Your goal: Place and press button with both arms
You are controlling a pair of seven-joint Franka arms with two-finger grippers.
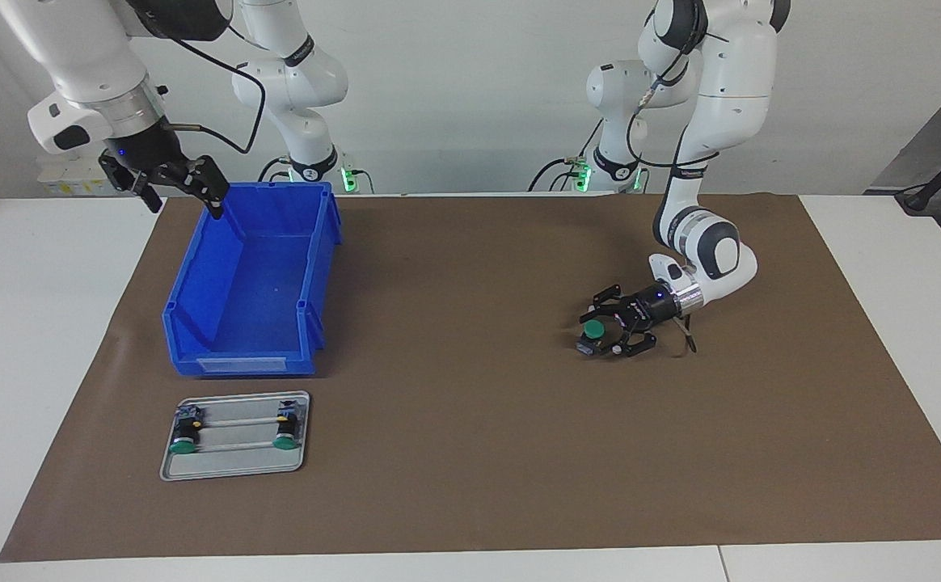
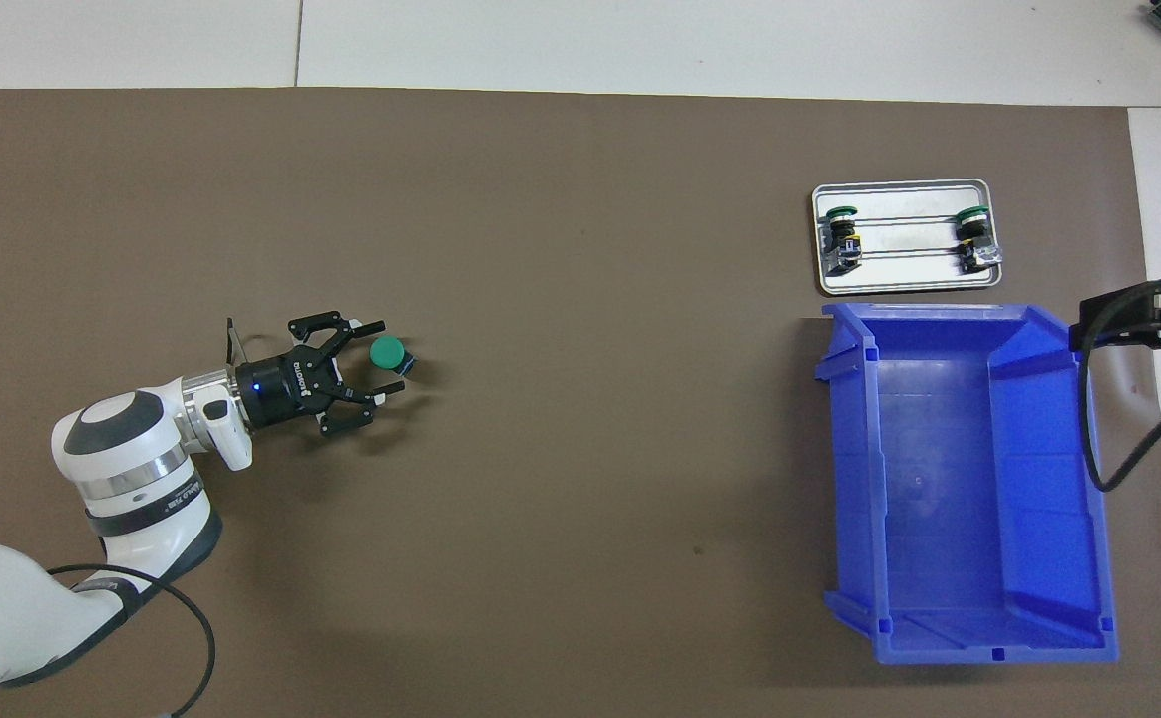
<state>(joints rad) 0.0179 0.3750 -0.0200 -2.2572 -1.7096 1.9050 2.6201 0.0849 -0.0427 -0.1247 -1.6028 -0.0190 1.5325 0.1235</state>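
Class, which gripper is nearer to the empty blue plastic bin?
Right. The right gripper hangs open over the end of the blue plastic bin nearest the tray; the left gripper is low over the brown mat, well away.

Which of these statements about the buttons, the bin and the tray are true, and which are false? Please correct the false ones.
1. The blue bin has a button inside. False: it holds nothing.
2. Two buttons lie on the metal tray. True.
3. The tray lies nearer to the robots than the bin. False: it lies farther from them.
4. A green-capped button rests on the brown mat between the jaws of the left gripper. True.
5. The right gripper holds a button. False: it hangs empty over the bin's edge.
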